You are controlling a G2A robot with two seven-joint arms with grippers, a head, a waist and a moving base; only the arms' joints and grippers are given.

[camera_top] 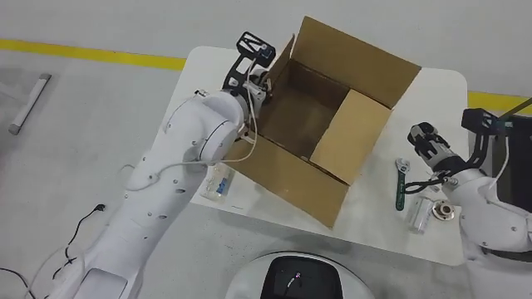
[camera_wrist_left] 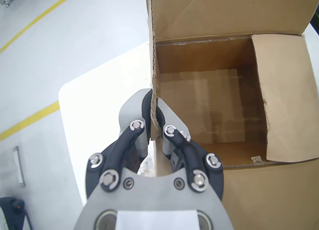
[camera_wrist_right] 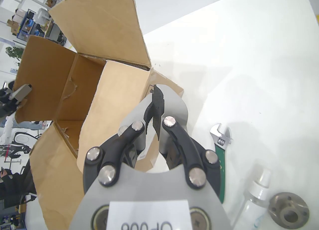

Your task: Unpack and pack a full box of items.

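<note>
Your cardboard box (camera_top: 320, 120) stands open on the white table (camera_top: 432, 91). It is plain brown corrugated board with three flaps open and one folded inward, torn fluted edges and its bare brown bottom showing. Your left gripper (camera_wrist_left: 153, 106) is at the box's left side flap (camera_top: 281, 65). Its grey fingers with dark pads pinch the flap's ragged corrugated edge, one finger outside the box and one inside. Your right gripper (camera_wrist_right: 156, 102) is on the opposite side of the box, just off its right wall. Its black ribbed pads are pressed together with nothing between them. Near the box on that side lie three things: an adjustable wrench (camera_wrist_right: 221, 151) with a bright metal head and a green handle, a clear plastic spray bottle (camera_wrist_right: 258, 188) with a white nozzle lying on its side, and a dull round metal flange (camera_wrist_right: 287, 209) with bolt holes. The flange touches the bottle. Beside the box's left front wall lies a small flat packet (camera_top: 220, 186). The table is smooth and matte with rounded corners. Beyond the box, the pale grey floor carries a yellow line (camera_top: 83, 52), and shelving and equipment stand farther back in the room.
</note>
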